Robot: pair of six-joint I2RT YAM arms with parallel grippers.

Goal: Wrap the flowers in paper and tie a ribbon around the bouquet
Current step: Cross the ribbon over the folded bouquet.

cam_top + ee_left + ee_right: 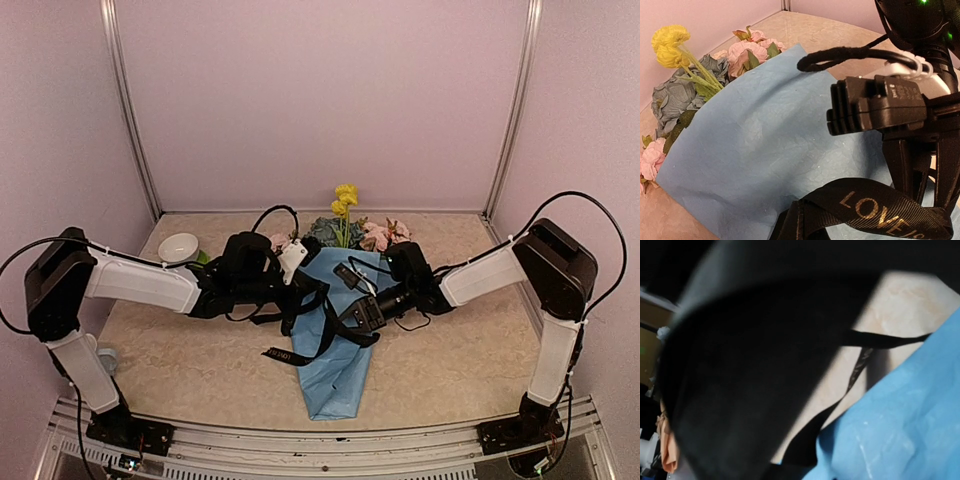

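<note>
Your left jaws are clamped fully shut, and the ribbon gathers right at them. Its pale lettering runs just under the left wrist camera, so they appear to be pinching it. From those jaws one strand trails to a loose end on the desk on the side toward the arm bases, and another crosses the paper toward the right jaws.

The right jaws hang close opposite the left ones, over the middle of the cone. They stand part open, but you cannot tell whether they have hold of the ribbon — a dark blur fills most of the right wrist view. It leaves only a thin strand of ribbon and an edge of blue paper beyond.

The bouquet lies flat on the desk, directly beneath and between both sets of jaws. The flowers spill from its wide mouth beyond the jaws, on the far side, and its narrow tip points back toward the bases.
</note>
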